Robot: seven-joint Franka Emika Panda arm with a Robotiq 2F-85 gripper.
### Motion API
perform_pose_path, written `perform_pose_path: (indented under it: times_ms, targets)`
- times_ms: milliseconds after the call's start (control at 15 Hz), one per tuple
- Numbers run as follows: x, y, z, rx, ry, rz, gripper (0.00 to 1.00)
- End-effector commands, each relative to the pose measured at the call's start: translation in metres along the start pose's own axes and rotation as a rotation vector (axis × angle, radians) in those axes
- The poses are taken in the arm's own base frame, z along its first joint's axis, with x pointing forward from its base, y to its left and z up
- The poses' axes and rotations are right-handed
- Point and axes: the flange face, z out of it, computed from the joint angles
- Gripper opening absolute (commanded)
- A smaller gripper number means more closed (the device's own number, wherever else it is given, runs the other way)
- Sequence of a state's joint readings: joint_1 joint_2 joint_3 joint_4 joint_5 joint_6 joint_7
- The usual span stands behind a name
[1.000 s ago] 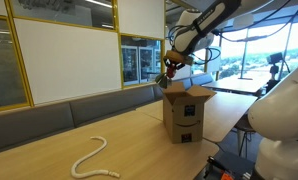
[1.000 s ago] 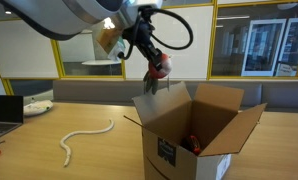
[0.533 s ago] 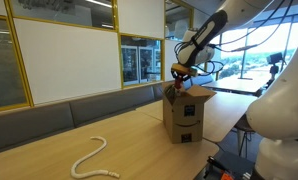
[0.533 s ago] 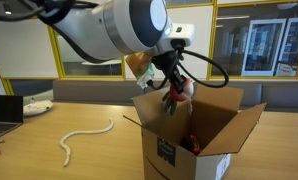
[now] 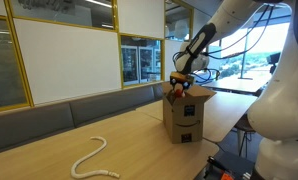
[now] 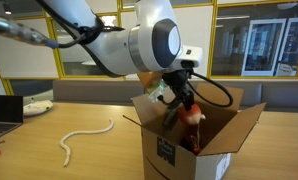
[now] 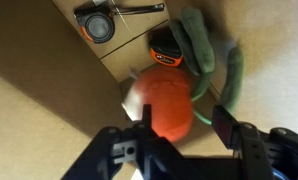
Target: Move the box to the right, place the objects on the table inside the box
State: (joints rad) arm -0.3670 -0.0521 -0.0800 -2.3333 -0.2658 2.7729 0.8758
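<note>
The open cardboard box (image 5: 189, 115) (image 6: 179, 152) stands on the wooden table. My gripper (image 5: 179, 86) (image 6: 182, 104) reaches down into its top. In the wrist view the jaws (image 7: 181, 125) are spread, with an orange-red object (image 7: 167, 100) just below them; a gap shows beside the right finger. The object also shows in an exterior view (image 6: 194, 117), inside the box. On the box floor lie a tape measure (image 7: 97, 25) and an orange-and-black item (image 7: 166, 47). A white rope (image 5: 92, 158) (image 6: 79, 138) lies on the table outside the box.
A laptop (image 6: 3, 108) and a white item (image 6: 37, 105) sit at the far end of the table. A bench (image 5: 69, 108) runs along the wall behind it. The raised box flaps (image 6: 247, 118) stand around my gripper.
My gripper came down from above the box into its opening with the orange-red object. The jaws have spread and the object now sits loose below them.
</note>
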Motion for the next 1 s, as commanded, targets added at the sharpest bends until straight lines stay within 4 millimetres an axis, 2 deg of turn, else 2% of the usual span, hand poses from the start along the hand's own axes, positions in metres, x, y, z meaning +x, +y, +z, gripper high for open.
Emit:
perform_pose_path:
  times_ms: [0, 67, 267, 533, 733, 933]
  targets:
    - [0.004, -0.018, -0.003, 0.018, 0.009, 0.005, 0.96]
    - [0.002, -0.022, -0.006, 0.022, 0.012, -0.001, 0.99]
    - [-0.008, -0.035, -0.022, 0.049, 0.032, -0.025, 1.0]
    - [-0.036, -0.061, -0.056, 0.098, 0.073, -0.101, 1.0]
    - [-0.071, -0.087, -0.083, 0.144, 0.087, -0.195, 1.0]
    - [-0.113, -0.109, -0.095, 0.184, 0.062, -0.289, 1.0]
